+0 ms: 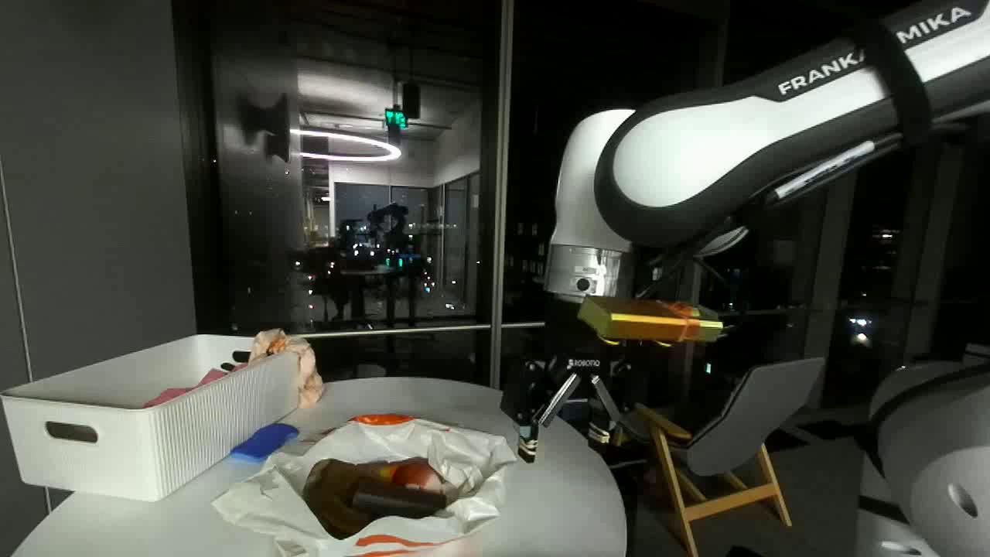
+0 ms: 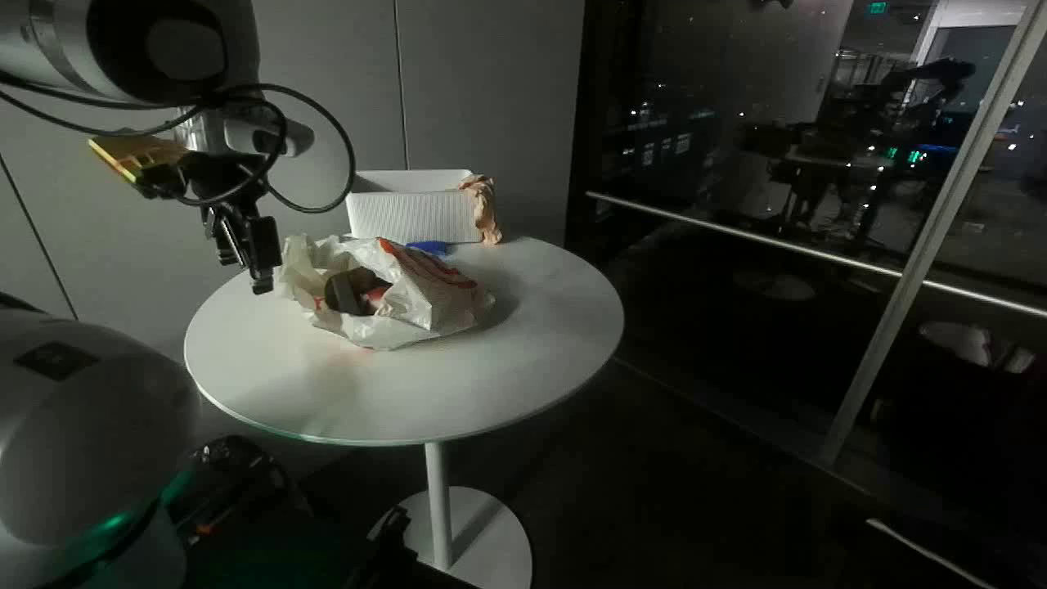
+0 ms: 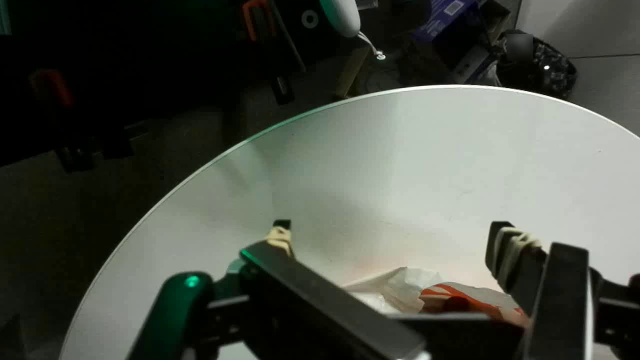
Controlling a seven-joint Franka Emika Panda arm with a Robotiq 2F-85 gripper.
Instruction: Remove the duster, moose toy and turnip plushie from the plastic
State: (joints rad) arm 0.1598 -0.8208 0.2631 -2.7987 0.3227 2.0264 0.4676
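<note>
- While its mouth gapes, the white plastic bag [image 2: 433,303] lies crumpled on the round tabletop [image 2: 491,384], nearer the far edge than the near one in an exterior view; red-orange print marks its sides.
- Inside the bag, clearest in an exterior view, sit a rounded brown thing [image 1: 325,495], a dark brown bar [image 1: 398,501] and, just beside the bar, a red-and-pale thing [image 1: 420,473]; I cannot tell exactly what each is.
- Released, with banded fingers [image 3: 514,257] spread well apart, the hand [image 1: 563,442] hangs near the bag, by the right edge of the tabletop in an exterior view.
- A flat blue object [image 1: 264,443] lies between the bag and a ribbed white bin [image 2: 413,214].
- That bin stands along the far edge, a crumpled peach cloth [image 1: 308,371] draped over its rim and a pink piece [image 1: 184,389] showing inside.
- Puckered folds of the bag rise around its contents, and the bar partly covers the brown thing.
</note>
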